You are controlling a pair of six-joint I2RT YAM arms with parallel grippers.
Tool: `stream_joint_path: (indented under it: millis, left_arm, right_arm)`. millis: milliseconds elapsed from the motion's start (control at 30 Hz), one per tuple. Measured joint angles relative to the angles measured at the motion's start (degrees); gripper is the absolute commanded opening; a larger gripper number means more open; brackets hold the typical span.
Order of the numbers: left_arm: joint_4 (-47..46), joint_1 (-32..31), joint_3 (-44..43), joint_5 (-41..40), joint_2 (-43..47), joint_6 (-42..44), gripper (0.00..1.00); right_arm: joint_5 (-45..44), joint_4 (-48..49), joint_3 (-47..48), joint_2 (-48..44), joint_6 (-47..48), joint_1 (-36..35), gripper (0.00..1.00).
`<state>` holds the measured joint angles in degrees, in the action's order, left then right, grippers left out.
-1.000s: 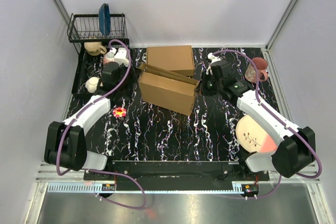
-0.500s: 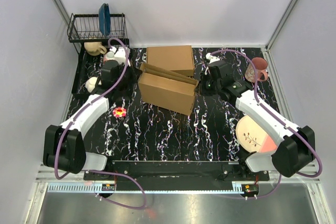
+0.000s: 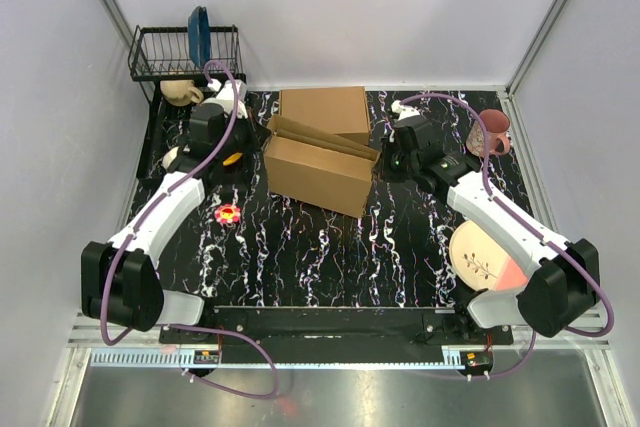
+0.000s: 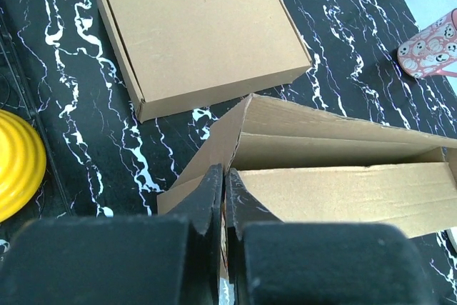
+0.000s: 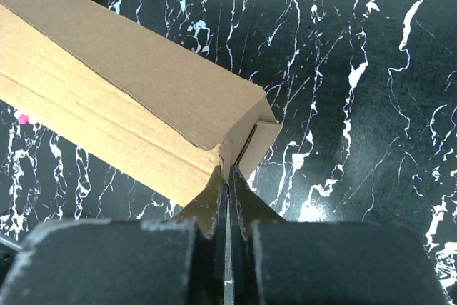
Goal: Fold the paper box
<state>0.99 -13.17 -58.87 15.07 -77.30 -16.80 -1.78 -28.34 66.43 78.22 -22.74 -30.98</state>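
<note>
Left gripper [image 4: 223, 176]: my fingers are pinched together on a thin cardboard flap at the left end of the paper box [image 3: 320, 175].
Right gripper [image 5: 228, 173]: my fingers are likewise pressed narrow, clamped on the corner edge at the box's right end.
Paper box: it sits mid tabletop [image 3: 320, 247] at a slant between my two grippers, partly formed, with its long walls raised and its top open.
Second box [image 3: 323, 112]: it is flat and closed, lying just behind the paper box.
Surroundings: a pink mug [image 3: 492, 132] and a plate [image 3: 485, 257] are on the right, a dish rack [image 3: 185, 52] stands at the back left, and a yellow ridged object [image 4: 14, 162] is near my left gripper.
</note>
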Motion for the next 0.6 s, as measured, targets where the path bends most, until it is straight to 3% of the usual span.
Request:
stream_joint_path:
  millis: [600]
  left_arm:
    - [8.74,0.46,-6.73,6.64,-0.35,-3.45,0.0]
  right_arm:
    - [-9.53,-1.31,0.66,0.11,1.95,-1.64,0.0]
